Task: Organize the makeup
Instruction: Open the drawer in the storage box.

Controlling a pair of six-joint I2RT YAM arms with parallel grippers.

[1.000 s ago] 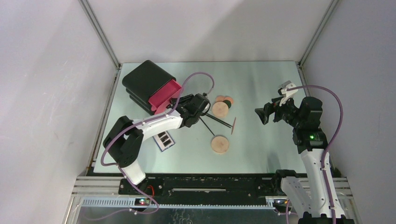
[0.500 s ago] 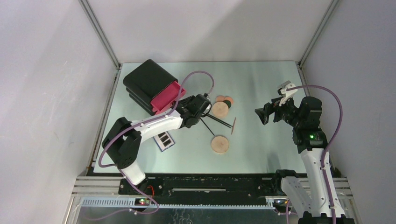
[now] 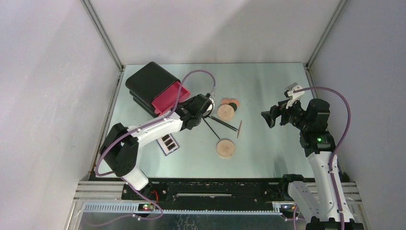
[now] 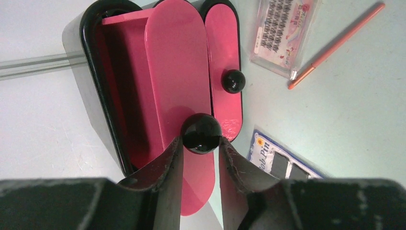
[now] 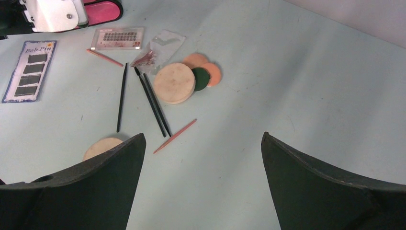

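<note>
Tan discs (image 5: 174, 83) two, black sticks (image 5: 121, 98) seemingly three, left jaws clamped on drawer knob (image 4: 201, 133), right jaws apart

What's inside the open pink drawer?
The drawer shows only bare pink floor and walls, nothing in it. Its back end, under the black box, is hidden.

The table (image 3: 268, 81) has a pale grey-green top with a soft shine; plain white walls stand on three sides of it, the back wall (image 3: 210, 28), the left wall (image 3: 48, 96) and the right wall (image 3: 371, 57). A thin metal post (image 3: 104, 36) leans up from each far corner; along the near edge runs a black rail (image 3: 215, 186); the light is even and soft.
</note>
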